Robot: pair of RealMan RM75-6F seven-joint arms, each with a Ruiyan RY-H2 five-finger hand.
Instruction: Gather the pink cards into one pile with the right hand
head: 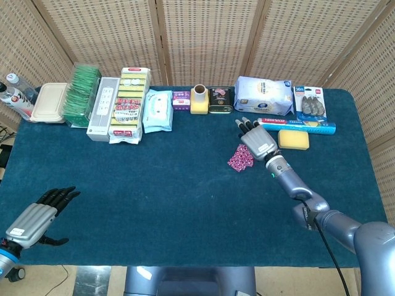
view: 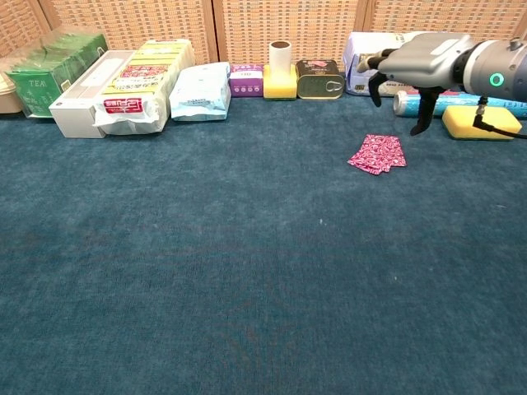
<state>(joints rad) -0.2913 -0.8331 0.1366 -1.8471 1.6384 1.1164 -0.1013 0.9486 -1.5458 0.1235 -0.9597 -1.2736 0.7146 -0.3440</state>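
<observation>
The pink patterned cards [head: 240, 158] [view: 377, 154] lie in one small overlapping heap on the blue cloth, right of centre. My right hand [head: 258, 141] [view: 418, 69] hovers above and to the right of them, fingers apart, holding nothing and clear of the cards. My left hand [head: 36, 217] hovers above the near left corner of the table in the head view, fingers apart and empty; the chest view does not show it.
Along the back edge stand a green tea box [view: 51, 70], white and yellow packs [head: 128, 105], a wipes pack [head: 158, 110], a yellow roll holder [head: 199, 99], a tin [head: 220, 100], a tissue pack [head: 264, 95], a foil box [head: 296, 126] and a yellow sponge [head: 293, 139].
</observation>
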